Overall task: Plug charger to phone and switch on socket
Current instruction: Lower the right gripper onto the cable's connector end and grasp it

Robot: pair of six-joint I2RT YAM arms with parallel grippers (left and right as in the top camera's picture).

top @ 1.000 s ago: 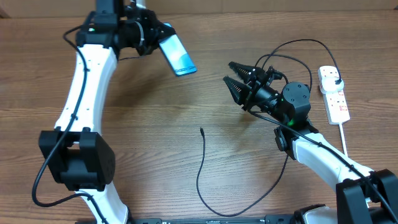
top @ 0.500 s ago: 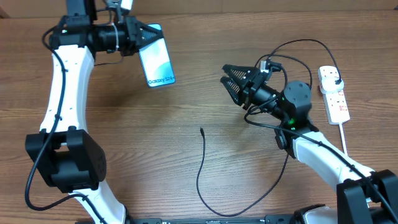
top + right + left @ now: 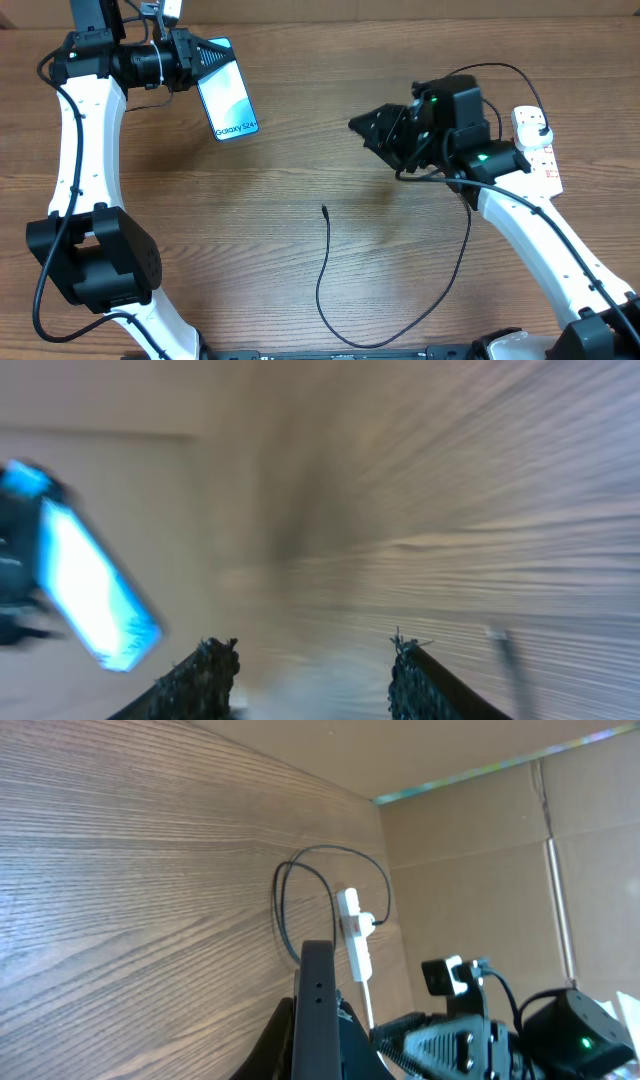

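My left gripper [image 3: 203,62] is shut on the top end of the phone [image 3: 229,103], holding it above the table at the back left with its light-blue screen facing up. In the left wrist view the phone [image 3: 317,1005] shows edge-on between the jaws. The charger [image 3: 322,270] lies on the table; its tip [image 3: 324,208] is free in the middle, and the cable loops right towards the socket [image 3: 545,165]. My right gripper [image 3: 366,125] hovers open, pointing left, with nothing between its fingers [image 3: 205,675]. The right wrist view is blurred; the phone [image 3: 92,592] shows at its left.
The socket [image 3: 354,932] lies at the table's right edge, partly hidden by my right arm, with a white plug [image 3: 538,122] in its far end. A cardboard wall runs behind the table.
My left arm has swung the phone left and turned its screen upward. My right gripper has opened wider while the right wrist rose and turned.
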